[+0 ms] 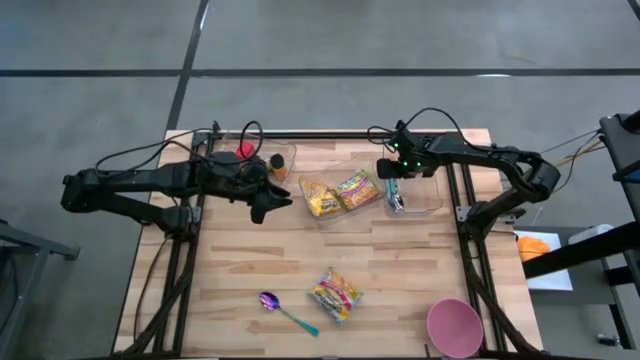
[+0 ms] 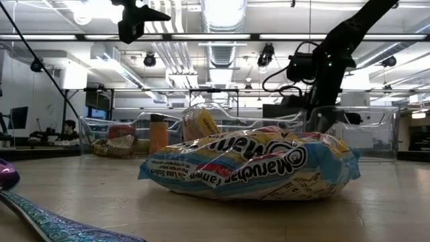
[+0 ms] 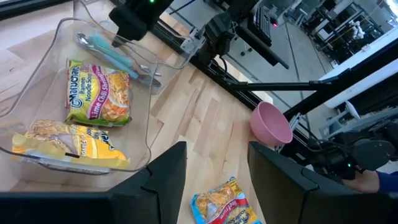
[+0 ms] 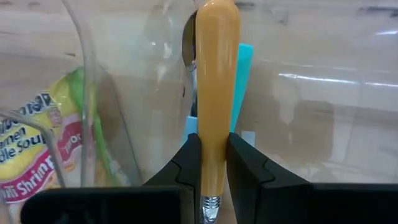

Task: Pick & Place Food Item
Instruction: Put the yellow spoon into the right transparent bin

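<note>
Wooden bench (image 1: 250, 260) holds clear bins along far edge. Right tool (image 4: 211, 158) inside right bin (image 1: 425, 200), clamped on orange-handled utensil (image 4: 214, 93). Left tool (image 1: 278, 200) half-open, empty, beside middle bin (image 1: 330, 215). Ramen packet (image 1: 336, 294) lies near front edge, well apart from both tools.

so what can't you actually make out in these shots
- Utensil in the right end effector: right wrist view shows only a tan handle; its working end is unclear.
- Ramen packet sits in the low view's foreground, hiding part of the table behind it.
- Pink bowl: not seen in the low view.
- Left bin contents: too small, partly under the left arm.
</note>
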Robot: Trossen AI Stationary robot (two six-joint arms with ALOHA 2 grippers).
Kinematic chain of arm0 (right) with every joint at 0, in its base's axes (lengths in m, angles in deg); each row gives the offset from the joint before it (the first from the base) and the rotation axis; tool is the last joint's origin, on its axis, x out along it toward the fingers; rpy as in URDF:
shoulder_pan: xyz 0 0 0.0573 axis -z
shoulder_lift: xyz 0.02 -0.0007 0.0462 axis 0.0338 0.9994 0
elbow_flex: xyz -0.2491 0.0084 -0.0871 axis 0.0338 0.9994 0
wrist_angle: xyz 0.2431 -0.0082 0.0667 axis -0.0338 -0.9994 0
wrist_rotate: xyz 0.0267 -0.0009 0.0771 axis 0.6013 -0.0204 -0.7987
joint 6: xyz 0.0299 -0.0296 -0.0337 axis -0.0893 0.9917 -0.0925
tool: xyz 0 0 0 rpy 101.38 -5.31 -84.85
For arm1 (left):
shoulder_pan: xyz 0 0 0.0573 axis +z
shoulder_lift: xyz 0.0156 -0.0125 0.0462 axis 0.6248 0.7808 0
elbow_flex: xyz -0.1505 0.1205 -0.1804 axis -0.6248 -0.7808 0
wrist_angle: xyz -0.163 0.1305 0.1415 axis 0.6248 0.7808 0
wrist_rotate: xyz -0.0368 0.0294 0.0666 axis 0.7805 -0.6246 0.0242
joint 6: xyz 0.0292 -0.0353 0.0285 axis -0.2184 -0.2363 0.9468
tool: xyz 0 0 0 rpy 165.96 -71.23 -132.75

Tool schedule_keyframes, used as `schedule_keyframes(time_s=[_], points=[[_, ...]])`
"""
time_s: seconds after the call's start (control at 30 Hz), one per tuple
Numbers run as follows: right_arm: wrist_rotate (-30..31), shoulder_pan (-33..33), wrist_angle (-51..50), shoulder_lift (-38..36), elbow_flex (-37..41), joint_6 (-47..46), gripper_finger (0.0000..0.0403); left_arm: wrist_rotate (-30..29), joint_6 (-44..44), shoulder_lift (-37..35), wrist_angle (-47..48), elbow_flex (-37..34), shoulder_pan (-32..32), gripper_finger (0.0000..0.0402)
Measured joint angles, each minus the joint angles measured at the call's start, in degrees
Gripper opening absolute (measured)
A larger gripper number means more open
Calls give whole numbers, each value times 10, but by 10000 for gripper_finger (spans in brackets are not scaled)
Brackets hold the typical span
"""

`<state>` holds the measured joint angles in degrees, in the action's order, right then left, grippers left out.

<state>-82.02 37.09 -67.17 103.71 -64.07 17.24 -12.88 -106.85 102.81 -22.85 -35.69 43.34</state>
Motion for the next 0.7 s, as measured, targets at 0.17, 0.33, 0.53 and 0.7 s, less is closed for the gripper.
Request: schedule_keyframes(time_s=[0.17, 0.33, 0.53, 0.7], points=[[-8, 0, 11, 10, 0, 5, 42, -3, 0, 0, 0, 0, 0, 178], [-8, 0, 12, 9, 0, 9, 42, -3, 0, 0, 0, 0, 0, 178], [-8, 0, 12, 9, 0, 12, 42, -3, 0, 0, 0, 0, 1, 178], [-11, 0, 12, 8, 0, 12, 42, -3, -2, 0, 0, 0, 1, 178]])
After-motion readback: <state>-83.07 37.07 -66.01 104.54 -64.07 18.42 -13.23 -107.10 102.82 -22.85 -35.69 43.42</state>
